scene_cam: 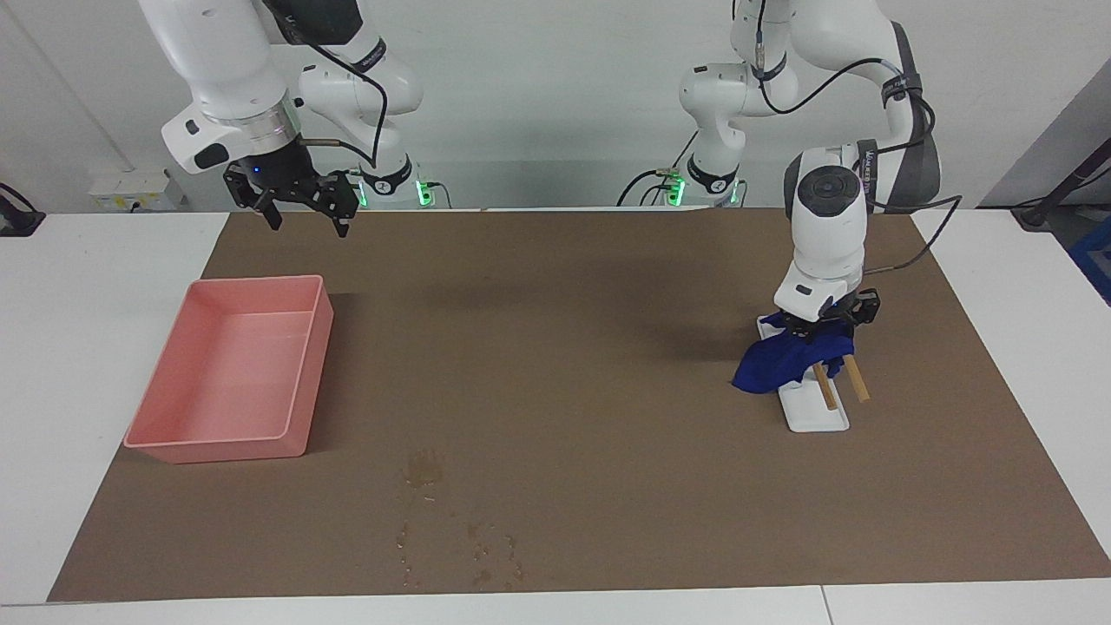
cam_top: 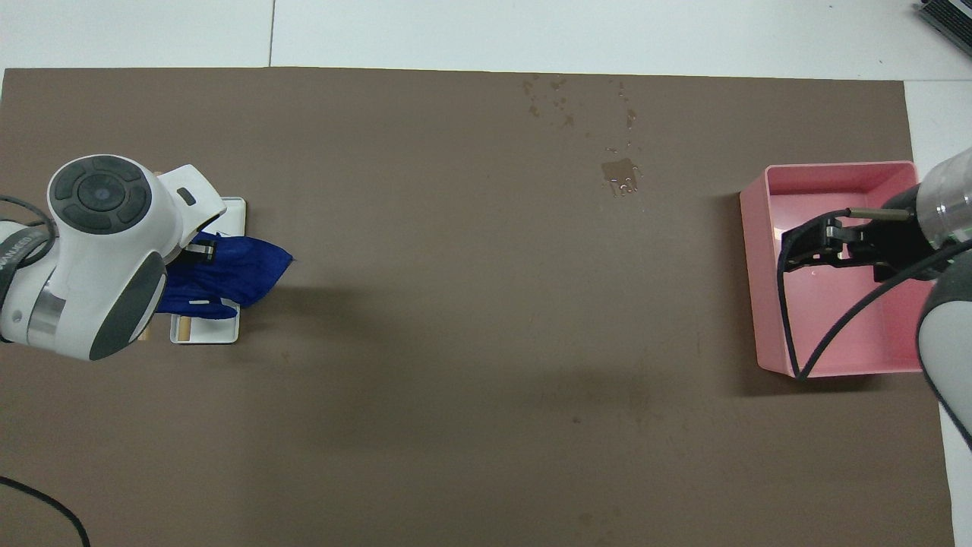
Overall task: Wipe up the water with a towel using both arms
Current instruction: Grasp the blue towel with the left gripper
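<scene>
Robotics lab: two white robot arms (scene_cam: 825, 217) bolted at a white table (scene_cam: 104, 286), brown mat (scene_cam: 555, 365) spread on top, bare pale walls, loose cables.
</scene>
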`<action>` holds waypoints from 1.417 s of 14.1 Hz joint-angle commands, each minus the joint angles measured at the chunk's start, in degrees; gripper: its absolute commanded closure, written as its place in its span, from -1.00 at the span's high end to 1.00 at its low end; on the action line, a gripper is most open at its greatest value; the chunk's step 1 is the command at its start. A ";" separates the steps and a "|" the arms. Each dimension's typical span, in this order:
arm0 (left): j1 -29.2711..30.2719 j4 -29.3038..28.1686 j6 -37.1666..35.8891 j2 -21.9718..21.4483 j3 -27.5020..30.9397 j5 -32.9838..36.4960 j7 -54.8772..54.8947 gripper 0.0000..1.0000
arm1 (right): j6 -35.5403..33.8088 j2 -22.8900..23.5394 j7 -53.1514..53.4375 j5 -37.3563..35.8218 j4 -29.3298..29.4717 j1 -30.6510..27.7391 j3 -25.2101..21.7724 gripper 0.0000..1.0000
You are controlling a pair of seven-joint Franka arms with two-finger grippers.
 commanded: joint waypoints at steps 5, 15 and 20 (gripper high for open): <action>-0.53 -1.90 0.34 -1.24 0.49 1.53 -1.19 -0.40 | -0.35 -1.37 -1.20 -0.02 -1.52 -0.17 0.00 1.00; -1.06 2.66 -7.28 -0.97 0.06 1.88 -0.31 -1.00 | -0.26 -1.37 -1.20 -0.02 -1.52 -0.17 0.00 1.00; -2.91 15.83 -23.10 -0.53 0.23 -13.01 -3.72 -1.00 | -0.35 -1.37 -1.29 -0.02 -1.52 -0.17 0.00 1.00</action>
